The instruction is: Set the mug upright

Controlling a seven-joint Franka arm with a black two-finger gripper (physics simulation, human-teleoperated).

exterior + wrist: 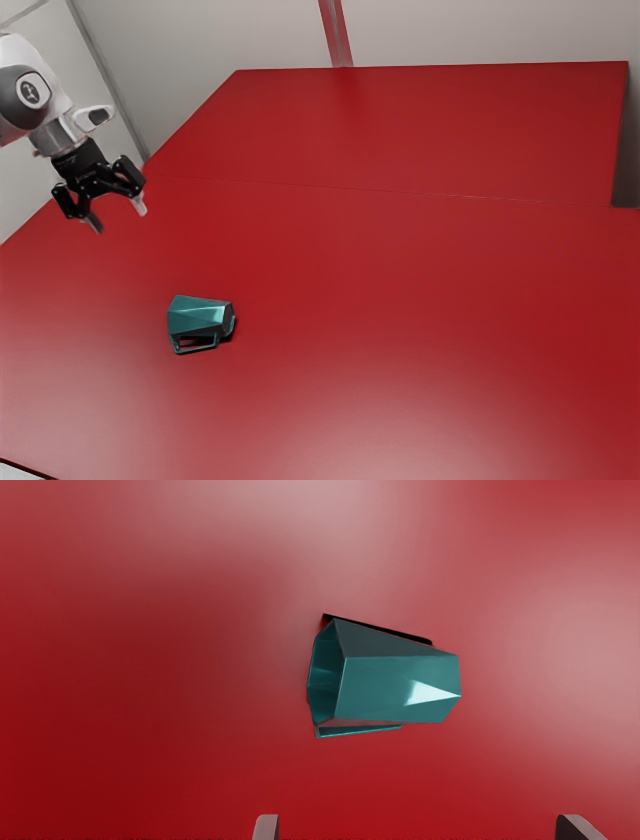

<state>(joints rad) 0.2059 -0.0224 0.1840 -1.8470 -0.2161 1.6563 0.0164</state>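
My gripper (119,218) hangs open above the table (400,300), its fingers (266,827) wide apart with nothing between them. The mug (400,685) lies on its side below my fingertips and out ahead of them, well apart from both. Its wide mouth (324,680) points toward one finger's side and its narrow end (451,692) toward the other's, while the handle (360,732) sits low on the flank nearer my fingers

What worries me most is the angle. My fingers would close roughly along the mug's length, so without a turn of the wrist I might press on rim and base, or land a tip inside the mouth. Coming down short of it, I could clip the handle and shove or roll the body onto another facet. Even a pinch across the sides could slip, because the walls taper and I might squeeze the mug out toward its wide end. Gripped off its balance, it may swivel between the pads once lifted. In turning it up, the handle or the rim could catch the table if I lift too little; and if I let go while the base is tilted or too high, it could topple over again
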